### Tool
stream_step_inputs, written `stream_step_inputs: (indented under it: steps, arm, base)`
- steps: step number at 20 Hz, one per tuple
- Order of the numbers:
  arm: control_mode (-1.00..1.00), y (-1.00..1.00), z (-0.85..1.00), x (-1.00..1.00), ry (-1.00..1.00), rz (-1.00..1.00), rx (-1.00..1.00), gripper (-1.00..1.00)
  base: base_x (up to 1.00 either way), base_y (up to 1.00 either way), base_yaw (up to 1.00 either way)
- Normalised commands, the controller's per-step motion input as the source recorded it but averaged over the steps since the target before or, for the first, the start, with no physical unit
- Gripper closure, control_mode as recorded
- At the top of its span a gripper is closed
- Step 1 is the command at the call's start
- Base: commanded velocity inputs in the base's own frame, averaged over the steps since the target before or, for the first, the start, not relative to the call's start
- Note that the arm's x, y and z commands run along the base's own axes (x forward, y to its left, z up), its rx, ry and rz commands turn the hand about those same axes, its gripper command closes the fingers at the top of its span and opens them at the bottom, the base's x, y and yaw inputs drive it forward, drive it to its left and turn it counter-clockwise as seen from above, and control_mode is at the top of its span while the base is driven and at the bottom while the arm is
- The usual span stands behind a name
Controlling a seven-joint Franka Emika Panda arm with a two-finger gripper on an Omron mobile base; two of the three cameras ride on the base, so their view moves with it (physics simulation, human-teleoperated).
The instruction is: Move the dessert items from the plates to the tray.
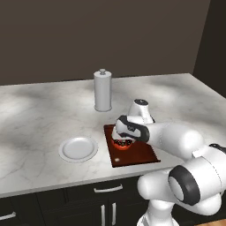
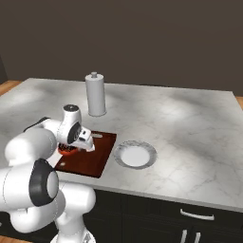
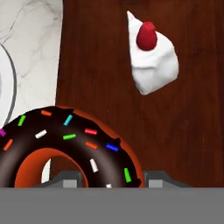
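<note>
1. The hand view reveals the white cake piece [image 3: 152, 59] lying on the tray [image 3: 96, 65], ahead of the fingers.
2. The gripper [image 3: 111, 177] is closed on the donut [image 3: 61, 144] over the tray, fingertips [image 3: 159, 177] either side of its ring.

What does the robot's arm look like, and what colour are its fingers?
The arm is made of fat, smooth, rounded white tubes joined end to end, with dark grey or black rings and caps at the joints. No cables or writing can be seen on it. The gripper at the end has two small dark grey fingers with blocky tips.
</note>
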Motion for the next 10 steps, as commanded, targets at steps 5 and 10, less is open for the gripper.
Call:
stream_step_inputs:
  steps: [5,10]
  arm:
    - [-1.00,-0.24,-0.01,-0.05,0.10,0.00,-0.08,1.00]
    - [-1.00,-0.16,0.00,-0.08,0.12,0.00,-0.15,1.00]
  base:
    - [0.00,0.00,0.00]
    - [0.00,0.00,0.00]
